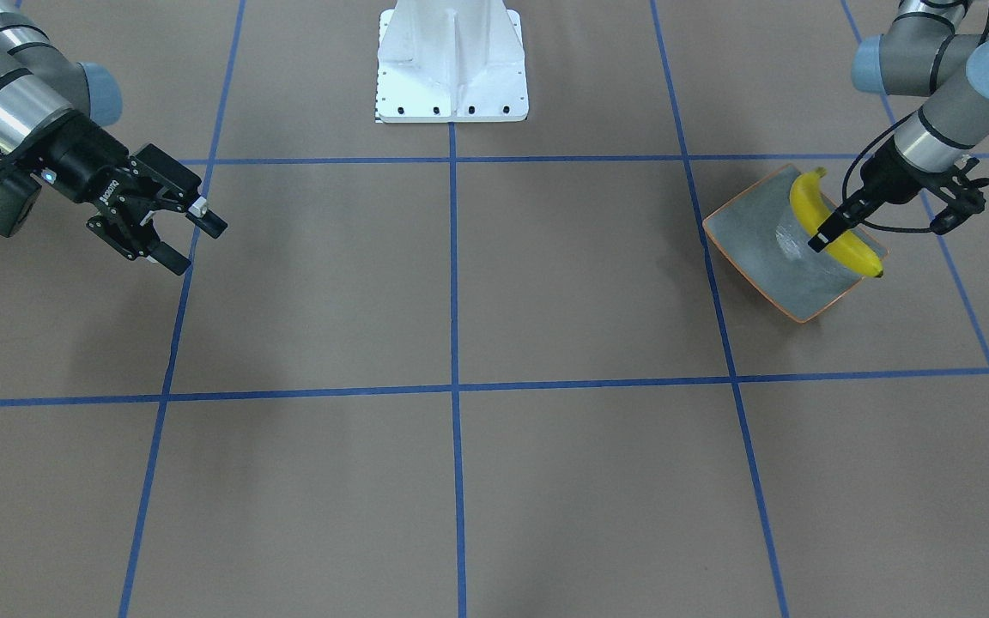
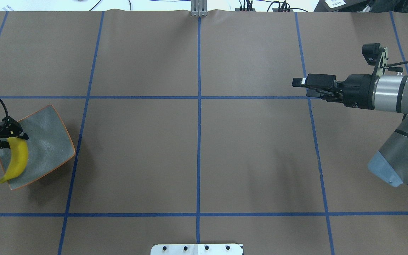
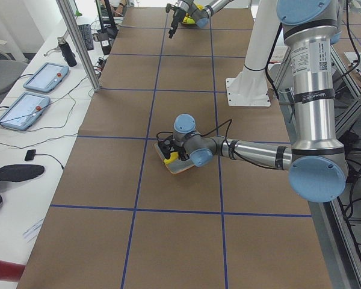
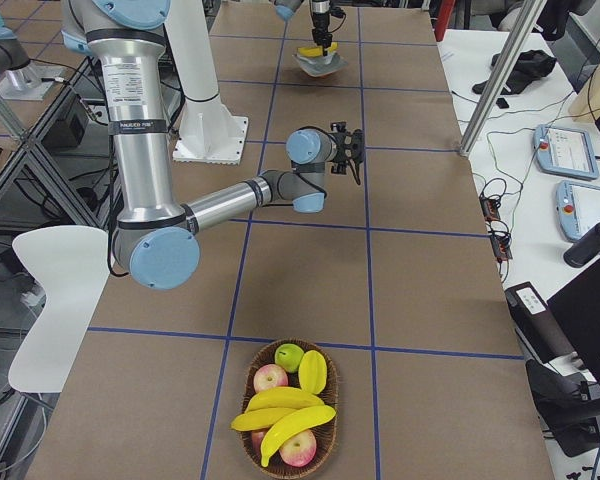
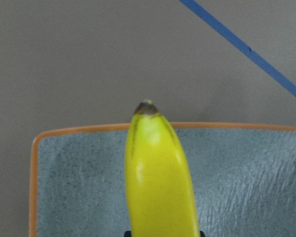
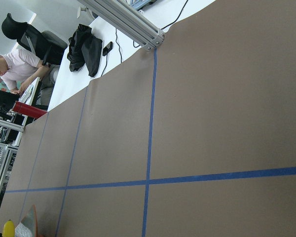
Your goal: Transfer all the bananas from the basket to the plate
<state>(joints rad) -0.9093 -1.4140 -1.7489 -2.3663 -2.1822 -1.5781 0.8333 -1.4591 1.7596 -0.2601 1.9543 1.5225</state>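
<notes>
Setting banana (image 1: 806,204) onto plate (image 1: 756,257), left gripper (image 1: 833,230) opening to release it. Right gripper (image 1: 192,242) idle, jaws spread.

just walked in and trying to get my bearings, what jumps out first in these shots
The bright yellow banana stands out in the orange-rimmed plate on the robot's left side, with the left gripper opening around its end. At the table's far right end sits a wicker basket holding more bananas and apples. The right gripper hangs open above the brown table.
</notes>
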